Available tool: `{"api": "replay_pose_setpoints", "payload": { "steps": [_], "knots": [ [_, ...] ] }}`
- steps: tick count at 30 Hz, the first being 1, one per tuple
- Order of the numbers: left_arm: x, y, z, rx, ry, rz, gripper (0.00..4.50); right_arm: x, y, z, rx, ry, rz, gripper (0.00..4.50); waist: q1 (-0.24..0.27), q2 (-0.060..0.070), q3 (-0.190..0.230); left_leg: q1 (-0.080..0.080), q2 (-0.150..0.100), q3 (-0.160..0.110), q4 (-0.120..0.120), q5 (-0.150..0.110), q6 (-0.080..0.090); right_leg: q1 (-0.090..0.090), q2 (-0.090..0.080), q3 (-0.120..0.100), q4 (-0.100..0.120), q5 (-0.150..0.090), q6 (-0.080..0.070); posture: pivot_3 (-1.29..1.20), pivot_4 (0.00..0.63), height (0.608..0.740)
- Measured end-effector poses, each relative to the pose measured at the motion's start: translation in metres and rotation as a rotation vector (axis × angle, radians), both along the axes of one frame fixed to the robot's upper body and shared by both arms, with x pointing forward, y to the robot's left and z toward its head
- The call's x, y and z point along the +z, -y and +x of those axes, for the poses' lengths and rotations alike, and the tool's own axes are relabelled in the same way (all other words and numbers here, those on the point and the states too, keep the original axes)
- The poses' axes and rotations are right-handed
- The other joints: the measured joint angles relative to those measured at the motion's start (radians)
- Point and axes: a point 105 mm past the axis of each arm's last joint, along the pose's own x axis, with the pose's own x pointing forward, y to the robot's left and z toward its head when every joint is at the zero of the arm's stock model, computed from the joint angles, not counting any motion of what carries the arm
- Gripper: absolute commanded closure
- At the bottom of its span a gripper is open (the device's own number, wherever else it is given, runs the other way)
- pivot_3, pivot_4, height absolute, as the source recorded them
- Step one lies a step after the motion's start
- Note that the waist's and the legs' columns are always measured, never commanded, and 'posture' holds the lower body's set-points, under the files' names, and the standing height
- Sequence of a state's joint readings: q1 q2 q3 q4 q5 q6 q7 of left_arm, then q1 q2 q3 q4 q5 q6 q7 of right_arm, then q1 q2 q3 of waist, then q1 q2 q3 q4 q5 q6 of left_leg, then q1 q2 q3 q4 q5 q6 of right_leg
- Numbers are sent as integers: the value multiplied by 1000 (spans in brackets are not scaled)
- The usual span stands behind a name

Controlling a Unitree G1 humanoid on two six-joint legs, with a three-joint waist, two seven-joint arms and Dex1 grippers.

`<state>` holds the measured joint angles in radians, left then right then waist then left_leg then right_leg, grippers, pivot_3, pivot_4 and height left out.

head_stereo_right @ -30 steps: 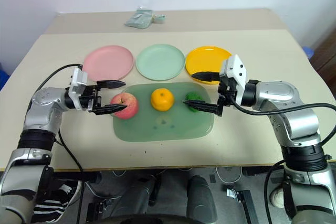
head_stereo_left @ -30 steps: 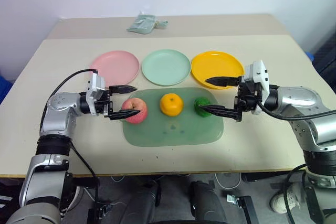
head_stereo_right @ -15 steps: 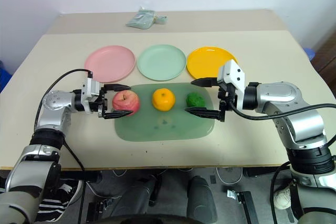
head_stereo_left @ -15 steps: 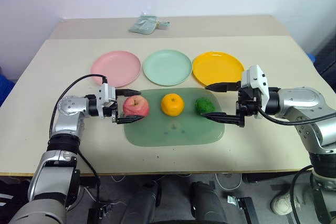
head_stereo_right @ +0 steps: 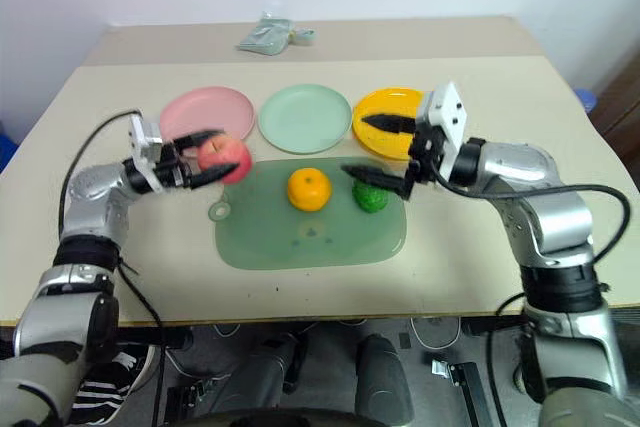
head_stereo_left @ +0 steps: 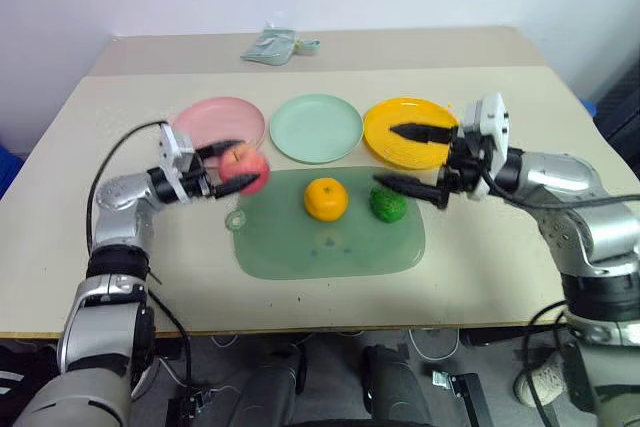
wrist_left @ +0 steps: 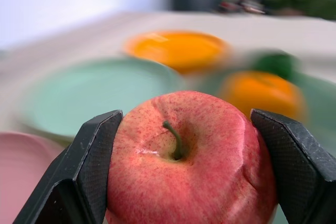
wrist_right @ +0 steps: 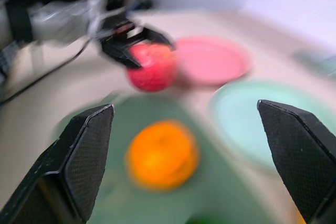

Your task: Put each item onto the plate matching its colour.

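Left eye view: left gripper [head_stereo_left: 222, 169] clamps the apple [head_stereo_left: 243, 165], lifted just short of the pink plate [head_stereo_left: 210, 124] beyond its fingertips. Right gripper [head_stereo_left: 415, 160] spread wide, empty, green lump [head_stereo_left: 388, 204] just under its lower finger, orange [head_stereo_left: 326, 198] beyond. All three plates bare; nothing placed yet.

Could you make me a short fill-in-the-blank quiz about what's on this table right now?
1. The left gripper is shut on the ____.
2. The orange sits on the translucent green ____.
3. The middle plate of the row of three is pale ____.
4. The right gripper has its fingers ____, holding nothing.

Missing words: apple; board; green; open
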<state>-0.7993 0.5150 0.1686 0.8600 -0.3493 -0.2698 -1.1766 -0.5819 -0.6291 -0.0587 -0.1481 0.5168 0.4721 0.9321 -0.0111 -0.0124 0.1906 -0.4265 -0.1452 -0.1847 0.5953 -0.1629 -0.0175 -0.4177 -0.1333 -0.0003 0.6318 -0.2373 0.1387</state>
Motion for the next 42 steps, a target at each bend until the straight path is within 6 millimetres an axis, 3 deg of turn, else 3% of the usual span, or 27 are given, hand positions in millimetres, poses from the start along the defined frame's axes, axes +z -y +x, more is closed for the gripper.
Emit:
{"api": "replay_pose_setpoints", "payload": {
  "steps": [3,6,11,17,19,23,28,34,38,42],
  "knots": [
    [17,-18,30,266,20,-60,1062,-2,-4,12,-63,5,6,0,0,-1,0,0,-1,0,0,0,0,0,0,0,-1,1,1,0,150,740],
    [22,-26,45,436,24,-99,1062,-11,-5,30,-161,-11,10,0,-3,0,0,0,-1,0,0,0,0,0,0,0,0,1,2,0,150,740],
    [8,-25,56,544,-29,-102,1062,-15,-6,42,-250,9,-2,0,-7,0,0,0,-1,0,0,0,0,0,0,0,0,1,2,0,150,740],
    [-10,-27,60,605,-86,-57,1062,-16,-7,44,-265,43,-35,0,-9,0,0,0,-1,1,0,0,0,0,0,0,1,2,2,0,150,740],
    [-13,-29,60,619,-98,-46,98,-17,-7,43,-264,42,-36,0,-9,0,0,0,-1,0,0,0,0,0,0,0,1,2,2,0,150,740],
    [-14,-28,60,610,-99,-29,44,-21,-6,40,-254,41,-59,0,-9,0,0,0,-1,1,0,0,0,0,0,0,1,2,2,0,150,740],
    [-3,-17,54,476,-69,-56,44,-24,-15,26,-155,-8,-40,0,-9,0,0,0,-1,0,0,0,0,0,0,0,1,2,2,0,150,740],
    [33,19,22,38,52,-87,44,-12,-34,-2,21,-58,-3,0,-12,0,0,0,-1,0,0,0,0,0,0,0,0,2,2,0,150,740],
    [17,31,-15,-258,-57,-102,44,-15,-37,-4,24,-93,-10,0,-27,0,0,0,-1,-1,0,0,0,0,0,0,1,2,2,0,150,740],
    [0,33,-42,-411,-163,-36,44,-19,-41,-2,9,-119,-7,0,-33,0,0,0,0,-1,0,0,0,-1,1,0,2,2,1,0,150,740]
  ]
}}
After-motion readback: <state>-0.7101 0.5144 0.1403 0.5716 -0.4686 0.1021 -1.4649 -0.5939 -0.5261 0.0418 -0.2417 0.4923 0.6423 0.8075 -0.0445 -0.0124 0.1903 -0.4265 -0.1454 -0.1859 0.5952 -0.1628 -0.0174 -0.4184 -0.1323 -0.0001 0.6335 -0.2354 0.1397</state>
